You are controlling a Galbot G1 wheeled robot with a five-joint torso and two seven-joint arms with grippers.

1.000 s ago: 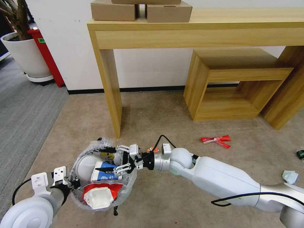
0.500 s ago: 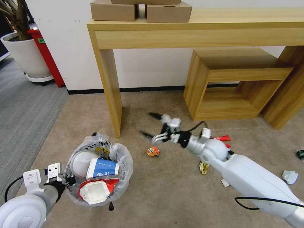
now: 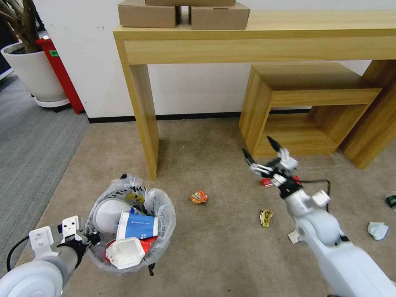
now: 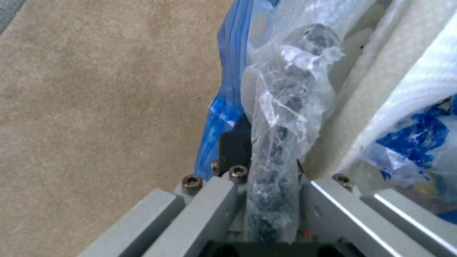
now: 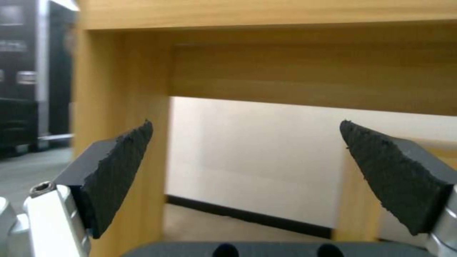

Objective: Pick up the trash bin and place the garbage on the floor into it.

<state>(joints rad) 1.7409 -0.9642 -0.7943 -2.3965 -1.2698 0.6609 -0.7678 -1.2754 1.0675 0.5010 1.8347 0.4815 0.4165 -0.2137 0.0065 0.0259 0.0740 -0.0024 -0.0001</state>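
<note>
Left tool clamped on trash bin rim | right tool apart, raised over floor

White glossy arms, black cables, black-padded silver grippers.

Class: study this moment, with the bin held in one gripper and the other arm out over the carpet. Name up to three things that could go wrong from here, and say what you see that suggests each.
1. The left gripper pinches only the trash bin rim and crinkly liner, so the loaded bin might slip or tip.
2. The white carton and blue cup sit high, so they could spill.
3. The right gripper, open, is close to the low wooden shelf and may bump it while reaching for the red wrappers.
</note>
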